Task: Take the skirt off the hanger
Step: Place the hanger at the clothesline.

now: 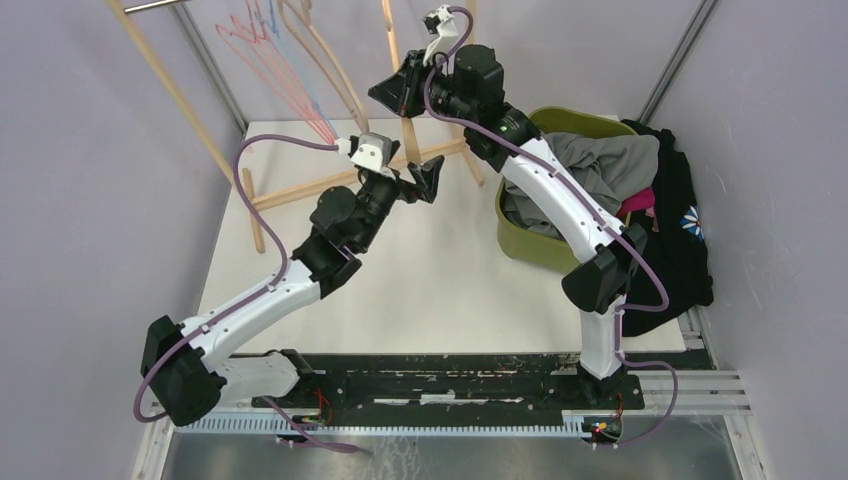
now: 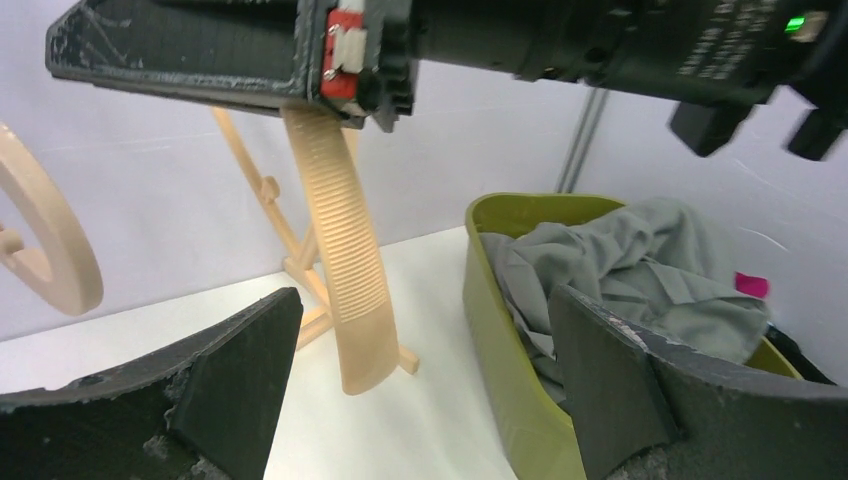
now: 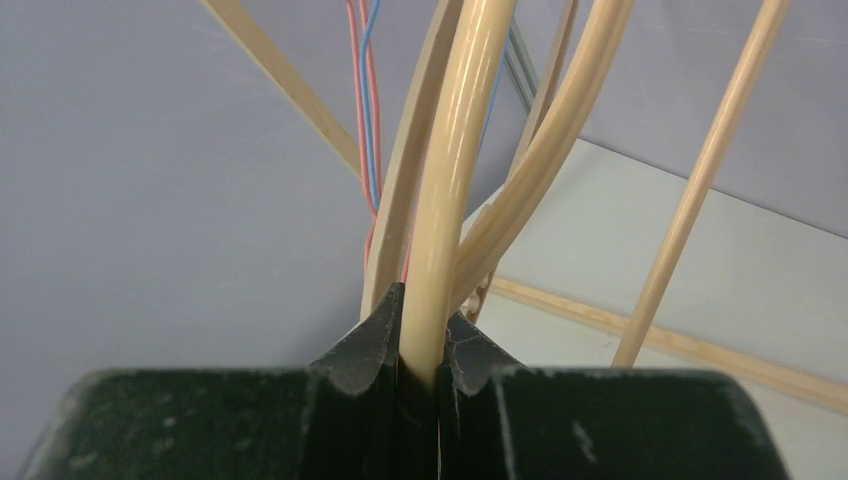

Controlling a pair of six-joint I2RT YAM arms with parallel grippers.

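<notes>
The top camera looked steeply down from above and behind the arm bases over the whole bench, while the left wrist camera peered from close by between the fingers of its left pincer toward the green basket and the hanger, which the right wrist camera faced at very close range along its right pincer.

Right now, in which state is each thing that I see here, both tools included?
left tool: open, holding nothing.
right tool: shut on the cream hanger.
cream hanger: gripped, its visible arm bare.
green bin: upright, full.
gray garment: crumpled inside the green bin.
wire hangers: hanging, bare.
</notes>
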